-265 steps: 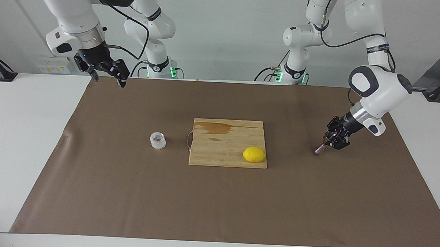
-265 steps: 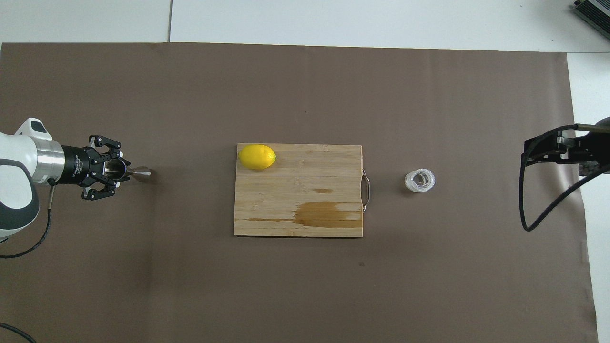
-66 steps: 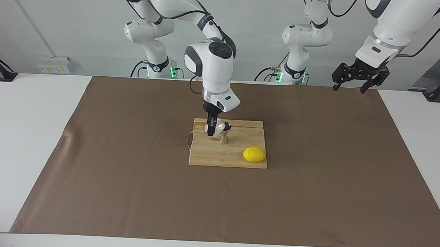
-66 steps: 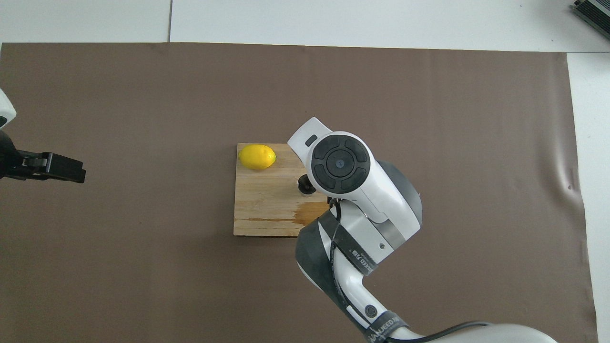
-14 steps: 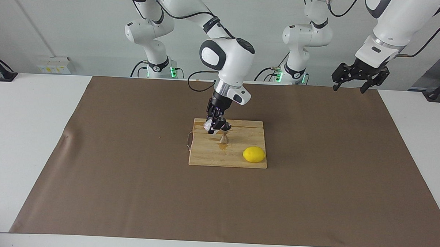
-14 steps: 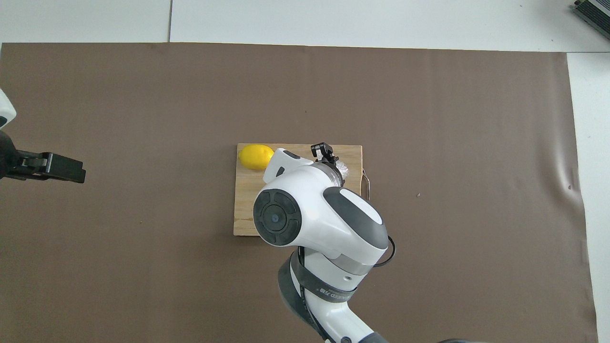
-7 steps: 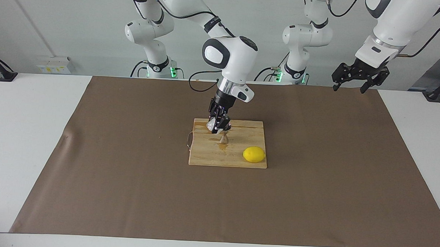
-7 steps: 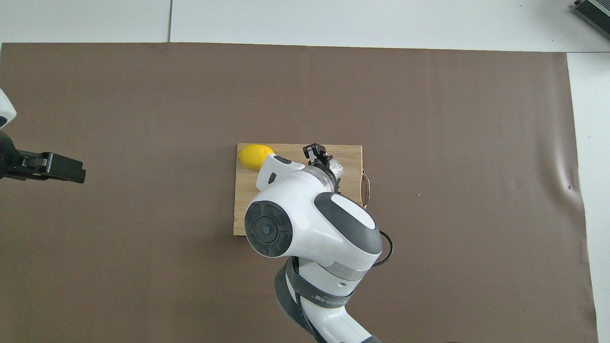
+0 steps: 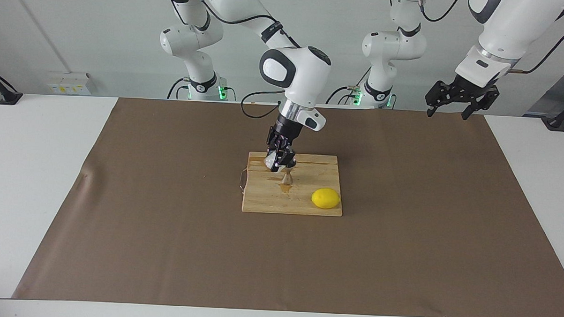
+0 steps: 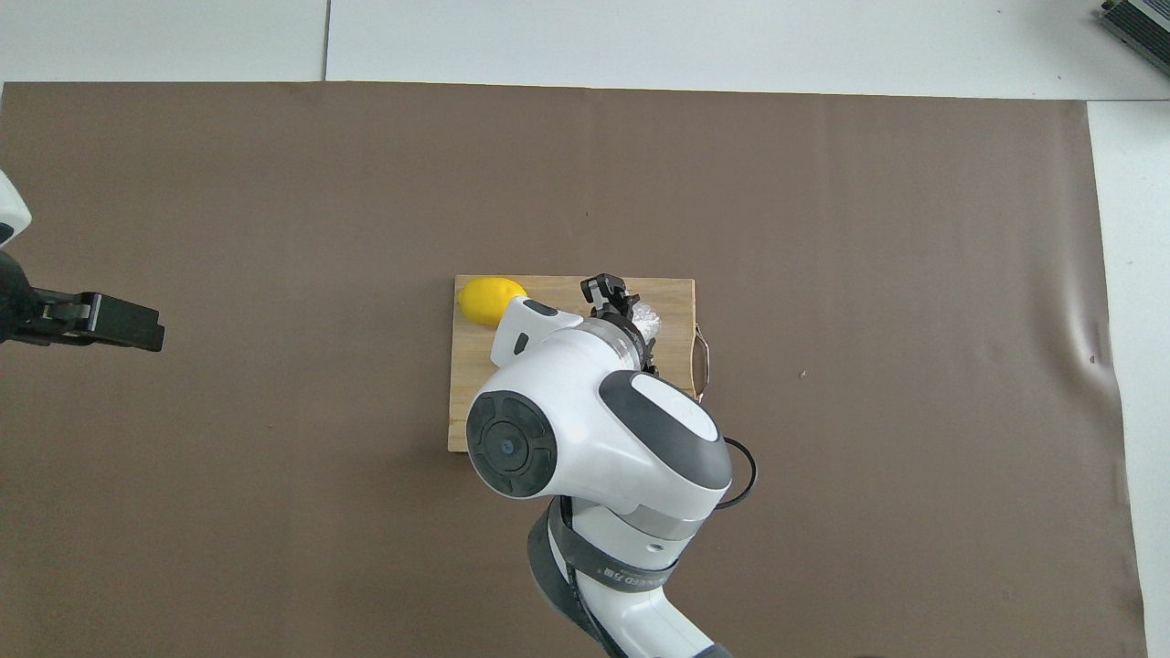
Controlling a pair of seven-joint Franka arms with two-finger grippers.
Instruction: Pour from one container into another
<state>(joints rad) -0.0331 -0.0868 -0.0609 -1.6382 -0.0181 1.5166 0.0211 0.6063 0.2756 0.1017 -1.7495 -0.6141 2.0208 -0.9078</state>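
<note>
Right gripper (image 9: 277, 163) clamps tilted glass cup (image 9: 268, 162) over jigger (image 9: 286, 177) on cutting board (image 9: 266, 202); left gripper (image 9: 456, 104) waits, jaws wide, empty; no writing readable.

One camera sits high across the worktop (image 9: 37, 178), facing both robot bases at twelve o'clock and taking in the whole brown mat (image 9: 166, 248). The other hangs above the robots' end, looking steeply down and forward (right arm enters from six o'clock, left arm from nine). Both share the mat and the cutting board (image 9: 261, 202) (image 10: 475, 366) at centre, half a turn apart.
</note>
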